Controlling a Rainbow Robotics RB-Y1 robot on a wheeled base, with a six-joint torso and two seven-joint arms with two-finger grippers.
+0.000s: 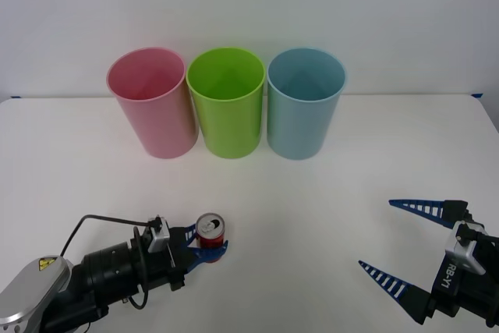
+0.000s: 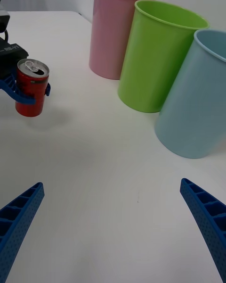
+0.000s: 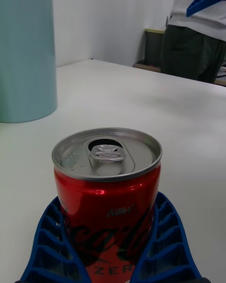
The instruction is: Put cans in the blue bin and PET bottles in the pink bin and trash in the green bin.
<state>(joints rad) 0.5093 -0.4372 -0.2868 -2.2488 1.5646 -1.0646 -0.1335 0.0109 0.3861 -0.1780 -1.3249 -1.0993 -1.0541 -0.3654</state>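
The left gripper (image 1: pixel 204 249) has its blue ribbed fingers (image 3: pixel 162 236) wrapped around the lower body of the red can (image 1: pixel 209 231), one on each side, pressed against its wall. The can is upright, silver top and pull-tab opening facing up, over the near left part of the white surface (image 1: pixel 296 208); its base hangs clear of the surface. The left arm reaches in low from the near left corner behind it. The right gripper (image 1: pixel 411 246) sits at the near right, well apart from the can, its two fingers (image 2: pixel 207 217) spread wide with nothing between them. Along the far side of the surface three tall round bins stand upright in a row, close together: the pink bin (image 1: pixel 152 107) on the left, the green bin (image 1: pixel 226 107) in the middle, the blue bin (image 1: pixel 304 107) on the right. All three are well apart from the can and from both grippers. From the left wrist view the blue bin's wall rises beyond the can.
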